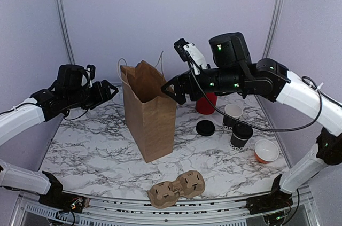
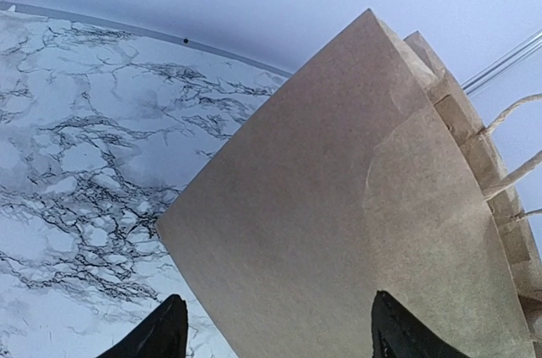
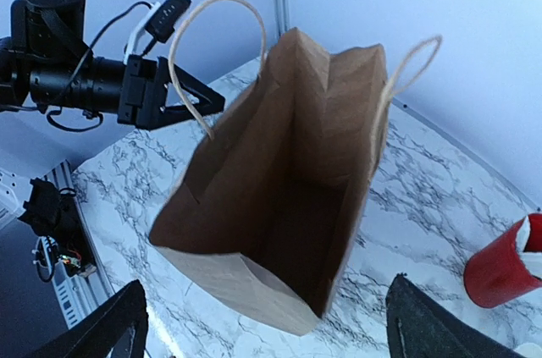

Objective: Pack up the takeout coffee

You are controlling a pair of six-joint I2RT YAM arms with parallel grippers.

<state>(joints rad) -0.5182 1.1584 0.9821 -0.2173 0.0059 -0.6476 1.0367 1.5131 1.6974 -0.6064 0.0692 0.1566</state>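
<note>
The takeout coffee, a small black cup [image 1: 241,137] with white lettering and a dark top, stands on the marble at the right. Between it and the brown paper bag [image 1: 149,114] a loose round black lid [image 1: 205,127] lies flat. The bag stands upright and open in the middle. My right gripper [image 1: 172,92] hangs open at the bag's upper right edge, empty. In the right wrist view it looks down into the bag's [image 3: 288,206] dark inside. My left gripper [image 1: 109,91] is open and empty, just left of the bag [image 2: 356,206].
A second black cup [image 1: 233,114] with a white rim stands behind the takeout coffee. A red tub [image 1: 206,103] sits behind the right arm. An orange cup [image 1: 266,151] is at the far right. A cardboard cup carrier [image 1: 176,187] lies at the near edge.
</note>
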